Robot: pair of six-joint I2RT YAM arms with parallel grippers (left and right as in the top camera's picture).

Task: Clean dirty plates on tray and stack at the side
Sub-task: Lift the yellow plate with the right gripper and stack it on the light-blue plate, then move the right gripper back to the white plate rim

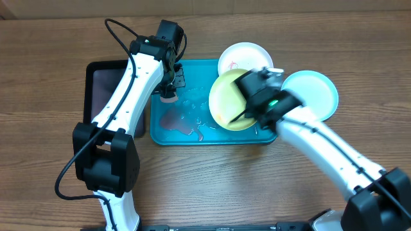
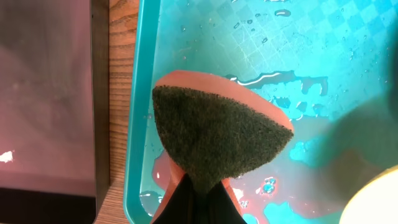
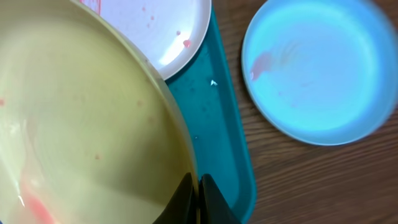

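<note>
My right gripper [image 1: 243, 117] [image 3: 195, 200] is shut on the rim of the yellow-green plate [image 1: 228, 102] [image 3: 81, 124], held tilted over the turquoise tray [image 1: 192, 136] [image 3: 221, 137]; a red smear shows low on its face. The white plate [image 1: 241, 58] [image 3: 168, 28], speckled red, leans on the tray's far right corner. The light blue plate [image 1: 311, 93] [image 3: 317, 68] lies on the table right of the tray with a faint red smear. My left gripper [image 1: 168, 95] [image 2: 198, 202] is shut on an orange sponge with a dark scouring face [image 2: 217, 134], above the tray's left part.
A black tray [image 1: 103, 83] [image 2: 50, 93] sits directly left of the turquoise tray. Reddish water and droplets [image 1: 176, 120] [image 2: 292, 186] pool on the turquoise tray's floor. Bare wooden table lies around both trays.
</note>
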